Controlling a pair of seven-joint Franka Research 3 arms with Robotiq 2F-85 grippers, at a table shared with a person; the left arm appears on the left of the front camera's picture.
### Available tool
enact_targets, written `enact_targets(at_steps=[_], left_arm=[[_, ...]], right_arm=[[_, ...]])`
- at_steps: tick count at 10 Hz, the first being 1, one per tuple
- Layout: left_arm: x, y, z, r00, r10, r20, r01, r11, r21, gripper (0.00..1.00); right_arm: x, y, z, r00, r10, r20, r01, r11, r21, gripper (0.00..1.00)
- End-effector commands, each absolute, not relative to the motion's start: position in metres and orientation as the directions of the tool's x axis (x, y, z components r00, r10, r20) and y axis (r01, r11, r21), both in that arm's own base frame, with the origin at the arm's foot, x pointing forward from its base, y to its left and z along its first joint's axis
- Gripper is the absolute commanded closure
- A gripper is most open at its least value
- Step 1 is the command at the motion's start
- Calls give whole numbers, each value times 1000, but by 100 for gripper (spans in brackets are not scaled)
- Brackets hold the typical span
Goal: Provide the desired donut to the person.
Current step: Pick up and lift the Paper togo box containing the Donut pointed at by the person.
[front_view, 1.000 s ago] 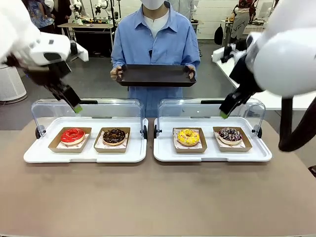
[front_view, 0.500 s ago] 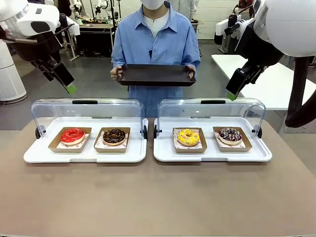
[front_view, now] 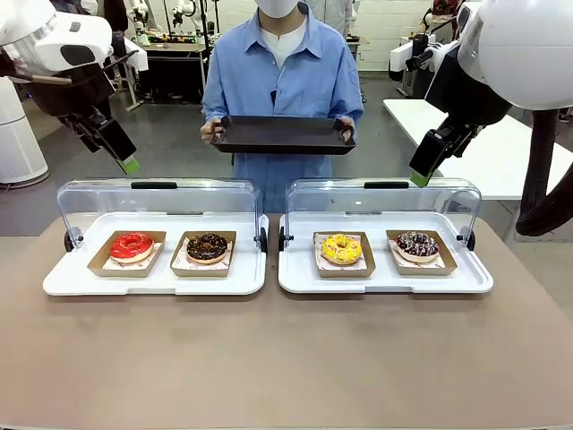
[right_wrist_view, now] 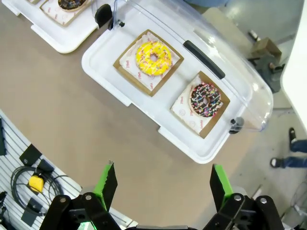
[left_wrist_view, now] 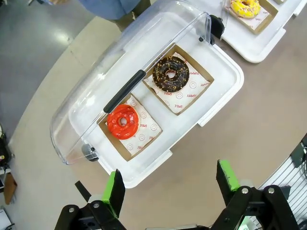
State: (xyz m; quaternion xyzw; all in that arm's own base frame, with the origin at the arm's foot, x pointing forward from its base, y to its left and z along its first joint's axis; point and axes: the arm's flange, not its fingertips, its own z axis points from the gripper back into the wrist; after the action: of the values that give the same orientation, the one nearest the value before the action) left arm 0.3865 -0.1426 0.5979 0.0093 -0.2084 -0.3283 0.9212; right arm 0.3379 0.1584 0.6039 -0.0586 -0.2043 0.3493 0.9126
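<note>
The person (front_view: 282,67) in a light blue shirt stands at the far side, holding a dark tray (front_view: 282,136) with both hands. Two white trays with raised clear lids sit on the table. The left one holds a red donut (front_view: 132,245) (left_wrist_view: 123,121) and a chocolate donut (front_view: 207,246) (left_wrist_view: 171,74). The right one holds a yellow donut (front_view: 341,247) (right_wrist_view: 153,57) and a dark sprinkled donut (front_view: 417,244) (right_wrist_view: 205,99). My left gripper (front_view: 131,164) (left_wrist_view: 170,187) hangs open high above the left tray's back corner. My right gripper (front_view: 418,178) (right_wrist_view: 163,184) is open too, raised above the right tray.
The left white tray (front_view: 152,281) and right white tray (front_view: 385,282) lie side by side mid-table, lids (front_view: 157,199) standing up behind them. Bare brown tabletop (front_view: 286,358) stretches in front. A white table (front_view: 488,152) stands behind at the right.
Both arms rose from just above the lids to well above them a second ago; since half a second ago they have barely moved. The person and donuts are unchanged.
</note>
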Motion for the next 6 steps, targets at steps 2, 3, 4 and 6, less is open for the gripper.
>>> enact_targets(at_steps=[2,3,4,6], left_arm=[[381,-104,611,537,-686,491,812,578,-82,0],[382,-86,616,516,-677,524,842,513,-166,0],[383,-64,622,480,-656,582,869,445,-216,0],[384,-20,626,408,-601,687,913,259,-316,0]], right_arm=[[330,106,606,504,760,410,-825,564,-31,0],[329,80,609,467,745,476,-863,502,60,0],[329,51,611,419,710,566,-899,411,149,0],[332,6,613,362,617,699,-932,262,251,0]])
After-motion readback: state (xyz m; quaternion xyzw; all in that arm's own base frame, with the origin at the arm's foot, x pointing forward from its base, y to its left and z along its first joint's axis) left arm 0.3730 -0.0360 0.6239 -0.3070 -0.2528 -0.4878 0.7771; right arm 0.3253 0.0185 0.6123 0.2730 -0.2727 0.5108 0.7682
